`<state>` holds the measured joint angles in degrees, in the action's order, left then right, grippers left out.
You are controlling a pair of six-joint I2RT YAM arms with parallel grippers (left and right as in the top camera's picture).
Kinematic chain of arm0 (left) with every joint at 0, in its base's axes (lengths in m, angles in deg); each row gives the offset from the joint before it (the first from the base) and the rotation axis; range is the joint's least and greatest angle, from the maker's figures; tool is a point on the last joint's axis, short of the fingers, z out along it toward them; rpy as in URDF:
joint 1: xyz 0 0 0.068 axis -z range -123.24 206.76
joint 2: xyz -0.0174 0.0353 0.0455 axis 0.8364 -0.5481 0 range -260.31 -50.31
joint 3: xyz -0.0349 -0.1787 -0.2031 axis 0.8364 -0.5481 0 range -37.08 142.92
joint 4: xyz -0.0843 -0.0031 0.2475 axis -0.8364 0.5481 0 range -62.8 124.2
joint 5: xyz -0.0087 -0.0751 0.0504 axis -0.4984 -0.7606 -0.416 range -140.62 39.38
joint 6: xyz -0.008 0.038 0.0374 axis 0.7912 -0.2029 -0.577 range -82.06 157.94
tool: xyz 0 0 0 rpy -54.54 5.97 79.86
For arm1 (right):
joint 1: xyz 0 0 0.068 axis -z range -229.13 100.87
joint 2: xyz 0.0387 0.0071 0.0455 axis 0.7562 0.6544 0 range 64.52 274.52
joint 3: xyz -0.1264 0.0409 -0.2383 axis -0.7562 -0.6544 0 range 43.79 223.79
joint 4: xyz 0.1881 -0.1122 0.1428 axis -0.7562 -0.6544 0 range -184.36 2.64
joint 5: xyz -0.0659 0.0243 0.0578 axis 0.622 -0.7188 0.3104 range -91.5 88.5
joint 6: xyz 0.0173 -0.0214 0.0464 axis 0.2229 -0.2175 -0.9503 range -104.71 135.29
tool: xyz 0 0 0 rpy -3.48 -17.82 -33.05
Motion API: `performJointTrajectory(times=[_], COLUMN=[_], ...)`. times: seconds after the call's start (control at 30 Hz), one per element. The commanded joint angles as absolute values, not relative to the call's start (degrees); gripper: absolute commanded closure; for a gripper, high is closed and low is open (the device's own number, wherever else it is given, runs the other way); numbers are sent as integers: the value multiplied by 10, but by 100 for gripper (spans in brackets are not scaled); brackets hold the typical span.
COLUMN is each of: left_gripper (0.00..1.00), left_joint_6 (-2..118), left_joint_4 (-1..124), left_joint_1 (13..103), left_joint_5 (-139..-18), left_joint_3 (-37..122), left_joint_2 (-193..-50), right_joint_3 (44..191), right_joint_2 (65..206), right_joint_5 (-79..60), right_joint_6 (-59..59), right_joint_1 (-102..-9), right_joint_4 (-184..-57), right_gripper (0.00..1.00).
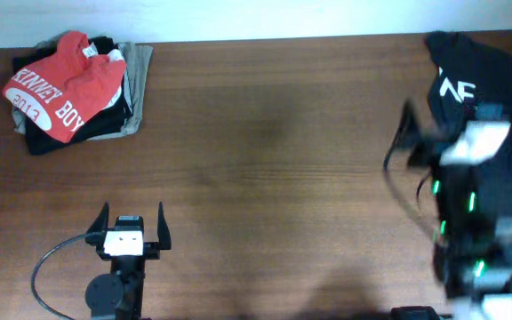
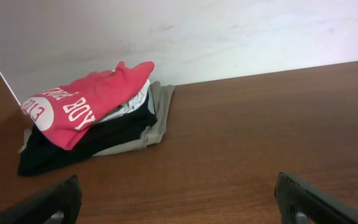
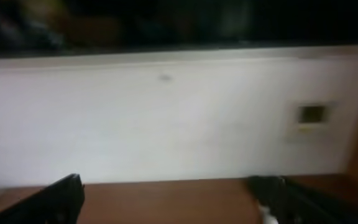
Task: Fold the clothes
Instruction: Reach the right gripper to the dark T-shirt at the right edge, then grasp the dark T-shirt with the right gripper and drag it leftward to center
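The black T-shirt [image 1: 496, 67] lies crumpled at the far right corner of the table [image 1: 265, 133]. It is not spread flat. Its cloth looks soft and very dark, and some white letters [image 1: 457, 88] show on it (only a part of the print can be read). The right arm [image 1: 474, 147] is blurred in the overhead view and hides the near part of the shirt. The right gripper [image 3: 163, 186] has its jaws wide apart and nothing between them. It faces the white wall [image 3: 166, 112]. The left gripper [image 1: 132, 218] stands at the near left, also fully spread and empty. At the far left a red T-shirt [image 1: 65, 89] lies on a pile, above a beige garment [image 1: 139, 80].
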<state>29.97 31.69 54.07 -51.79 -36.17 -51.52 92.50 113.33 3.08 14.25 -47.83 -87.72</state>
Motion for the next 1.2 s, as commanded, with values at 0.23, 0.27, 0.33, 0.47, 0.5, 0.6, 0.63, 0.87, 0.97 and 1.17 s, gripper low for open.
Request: performJointTrajectory(times=[0.23,0.27,0.33,0.47,0.5,0.6,0.63,0.87,0.97,1.17], left_gripper=[1,1,1,1,1,1,1,1,1,1], left_joint_6=[291,291,291,291,291,291,291,291,291,291], left_joint_4=[318,318,318,318,318,318,318,318,318,318], left_joint_1=[538,538,538,538,538,538,538,538,538,538], left_joint_5=[-524,-524,-524,-524,-524,-524,-524,-524,-524,-524], left_joint_3=[-366,-366,-366,-366,-366,-366,-366,-366,-366,-366], left_joint_2=[-511,-511,-511,-511,-511,-511,-511,-511,-511,-511], right_joint_3=[1438,1438,1438,1438,1438,1438,1438,1438,1438,1438], right_joint_2=[1639,1662,1717,1788,1800,1835,1852,1948,1964,1997], right_joint_5=[210,213,182,79,65,53,37,-65,-80,-69], right_joint_6=[224,224,216,163,163,163,163,163,163,132], right_joint_1=[-264,-246,-191,-91,-73,-24,-6,4,-7,-31], right_joint_4=[-1244,-1245,-1245,-1247,-1244,-1222,-1206,-1113,-1085,-1049], right_gripper=[1,1,1,2,3,3,4,18,18,18])
